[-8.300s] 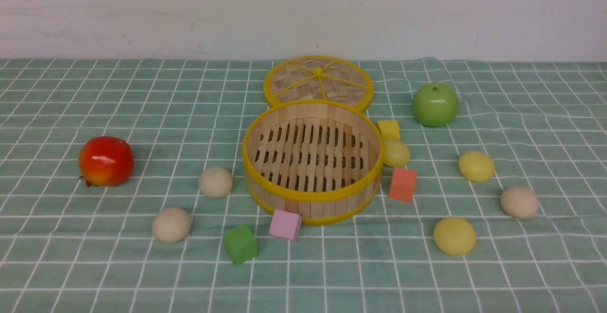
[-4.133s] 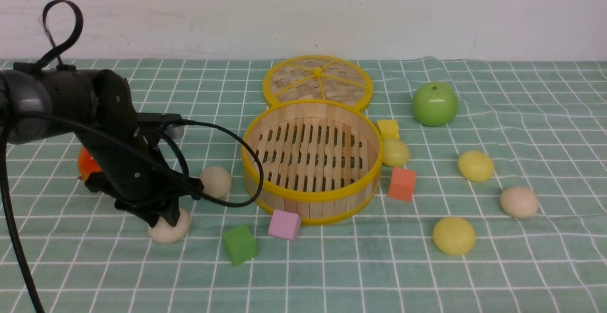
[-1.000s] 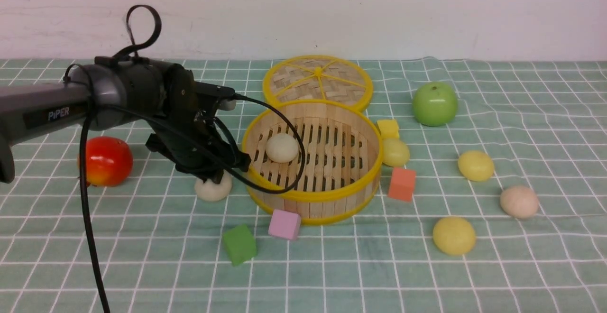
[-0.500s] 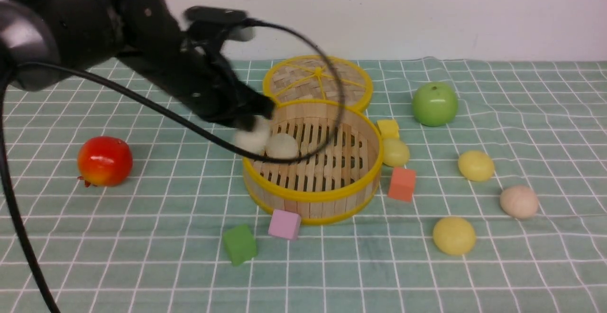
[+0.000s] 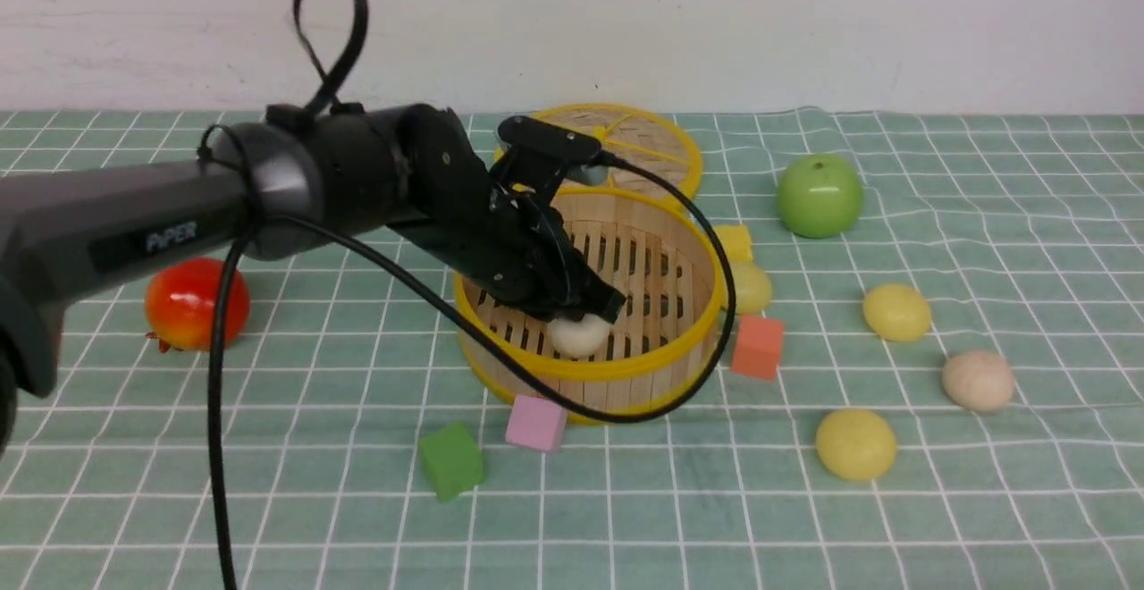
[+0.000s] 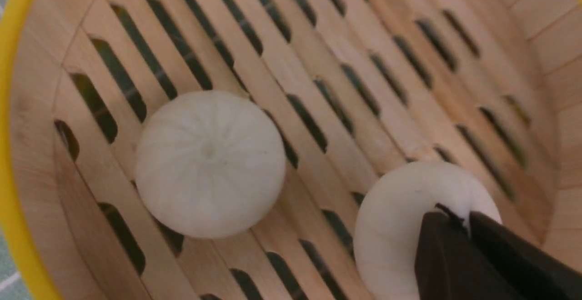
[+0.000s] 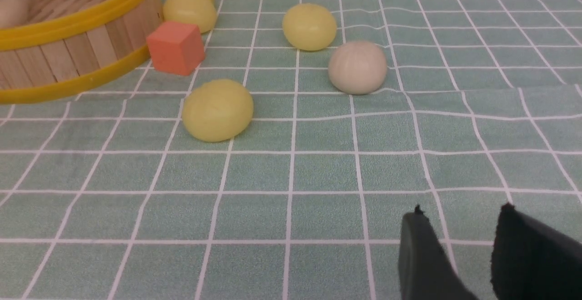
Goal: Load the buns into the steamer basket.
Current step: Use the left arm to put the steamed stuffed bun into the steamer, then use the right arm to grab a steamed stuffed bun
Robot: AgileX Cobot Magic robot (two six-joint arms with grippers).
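Left gripper [image 6: 454,218] was shut, tips at one bun [image 6: 395,227]; another bun [image 6: 210,163] lay beside, steamer basket [image 6: 11,122] around. A sideways drag risked rolling the nearer bun. Right gripper [image 7: 463,211] stood open.

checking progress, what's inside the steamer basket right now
Two beige-white buns sit on the slatted floor of the steamer basket, the left jaws over one. The arm hides part of the floor in the front view.

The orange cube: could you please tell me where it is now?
In the front view, the orange cube sits on the cloth just right of the steamer basket, nearer the camera than the adjacent yellow bun.
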